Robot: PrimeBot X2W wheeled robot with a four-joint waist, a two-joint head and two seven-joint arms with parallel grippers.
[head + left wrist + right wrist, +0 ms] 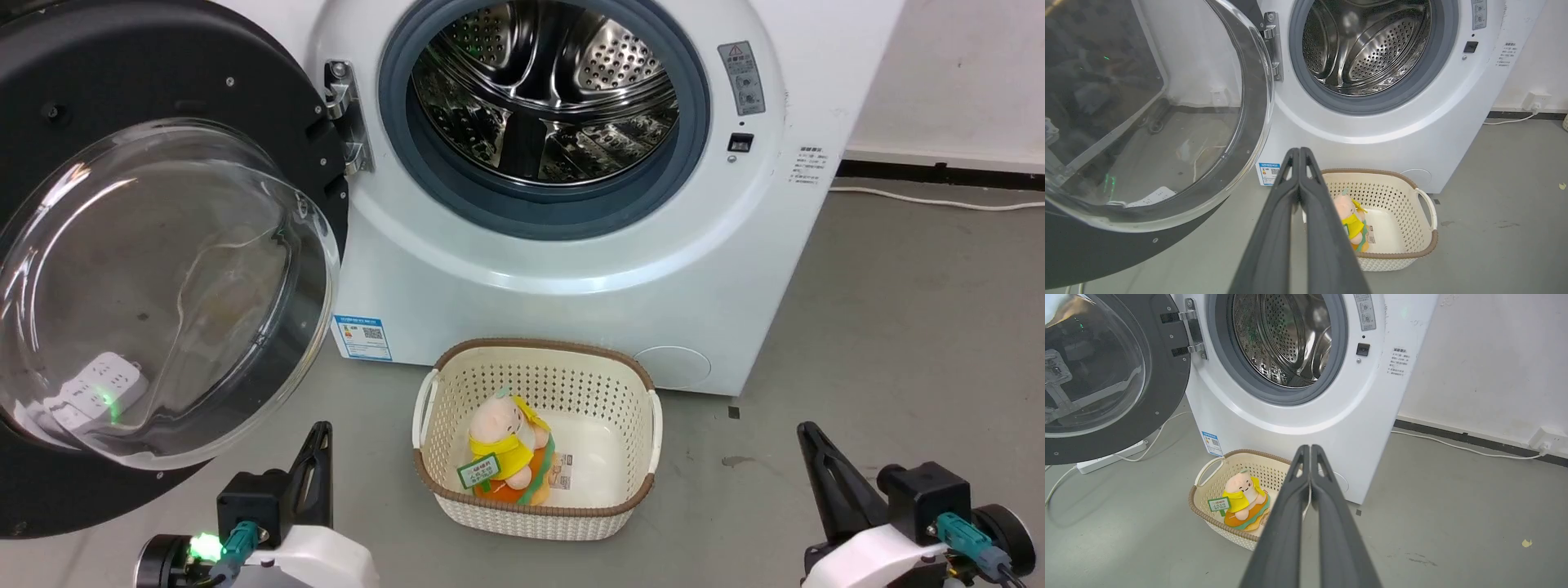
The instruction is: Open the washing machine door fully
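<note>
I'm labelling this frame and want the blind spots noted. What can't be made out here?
Head view: the washing machine door has its left rim cut off by the picture edge.
Head view: the grey sticker has print too small to read.
Left wrist view: the left fingers hide part of the plush toy.
Right wrist view: the right fingers hide part of the basket.
</note>
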